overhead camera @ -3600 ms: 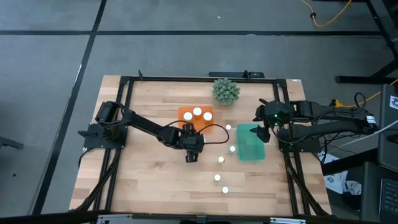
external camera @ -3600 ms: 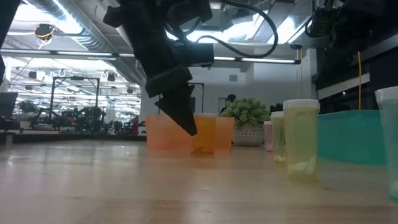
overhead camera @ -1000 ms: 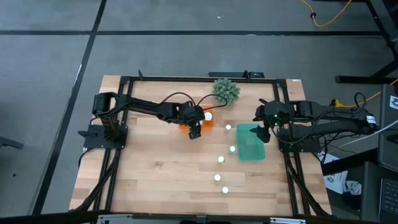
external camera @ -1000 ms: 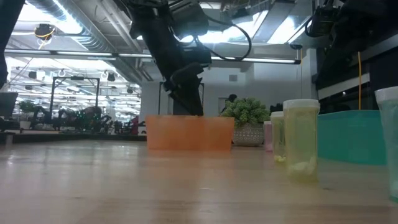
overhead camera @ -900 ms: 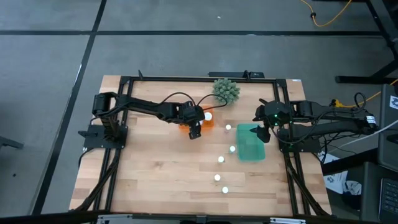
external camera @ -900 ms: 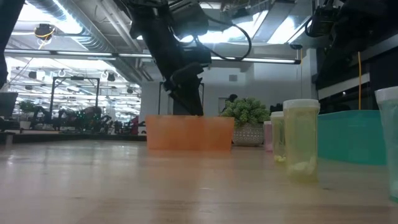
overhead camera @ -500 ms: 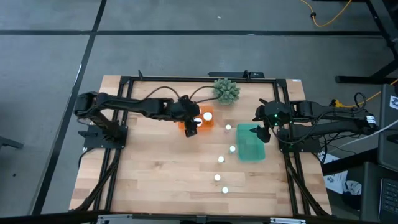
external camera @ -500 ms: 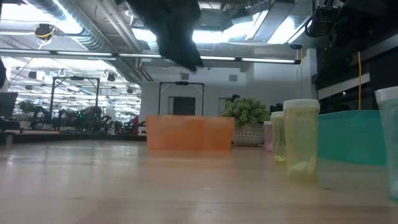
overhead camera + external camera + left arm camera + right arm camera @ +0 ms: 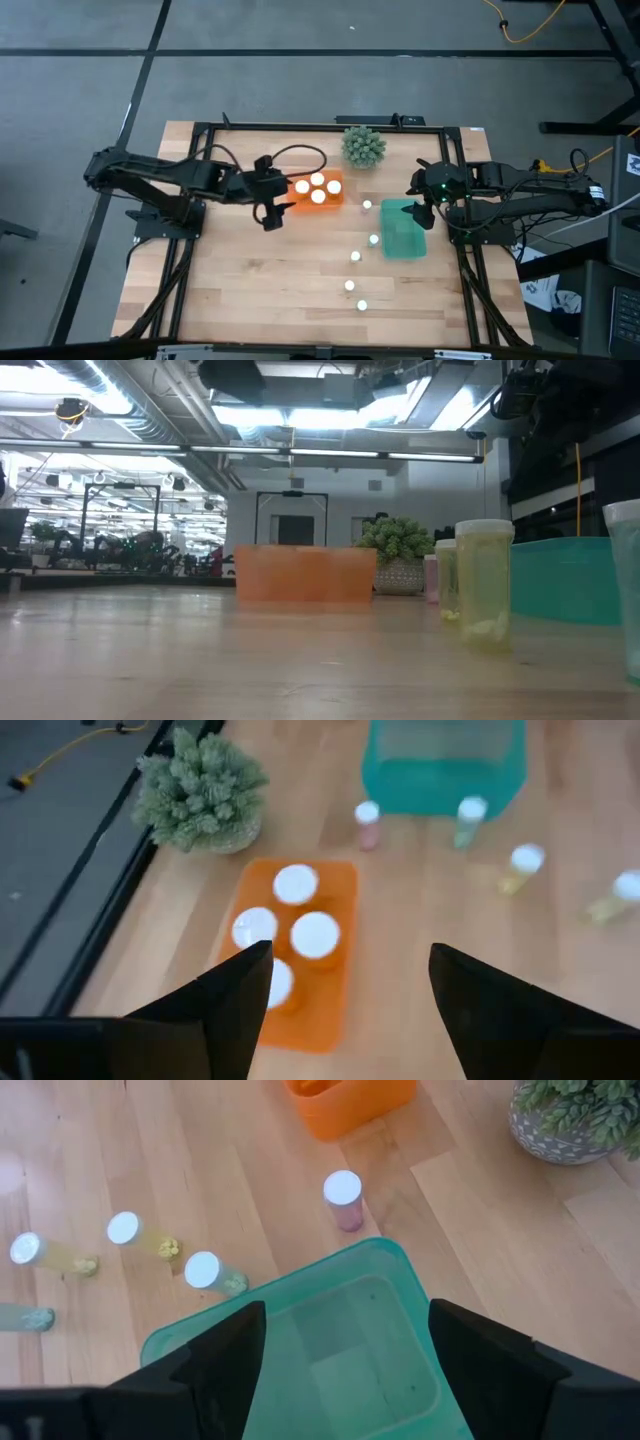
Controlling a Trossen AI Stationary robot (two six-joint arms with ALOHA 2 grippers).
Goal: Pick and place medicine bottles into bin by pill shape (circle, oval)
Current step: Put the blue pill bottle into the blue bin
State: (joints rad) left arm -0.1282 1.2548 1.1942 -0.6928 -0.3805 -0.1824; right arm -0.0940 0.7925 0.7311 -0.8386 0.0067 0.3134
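The orange tray (image 9: 318, 190) holds several white-topped medicine bottles (image 9: 295, 883), standing upright on its floor. The teal tray (image 9: 404, 228) is empty (image 9: 350, 1350). Several narrower bottles stand loose on the table between and in front of the trays: a pink one (image 9: 367, 205) (image 9: 343, 1188) and yellowish ones (image 9: 373, 240) (image 9: 349, 286). My left gripper (image 9: 268, 215) (image 9: 350, 950) is open and empty, raised above the table just left of the orange tray. My right gripper (image 9: 424, 212) (image 9: 346, 1308) is open and empty above the teal tray's far end.
A spiky green plant ball in a pot (image 9: 363, 146) stands right behind the orange tray. In the low view a yellowish bottle (image 9: 484, 585) stands near the camera beside the teal tray (image 9: 580, 580). Bare wood lies toward the near left (image 9: 240, 290).
My left gripper has risen from the orange tray, leaving the low view, and has drawn back toward the table's left edge. The white tops in the orange tray, mostly hidden under the arm before, now show uncovered.
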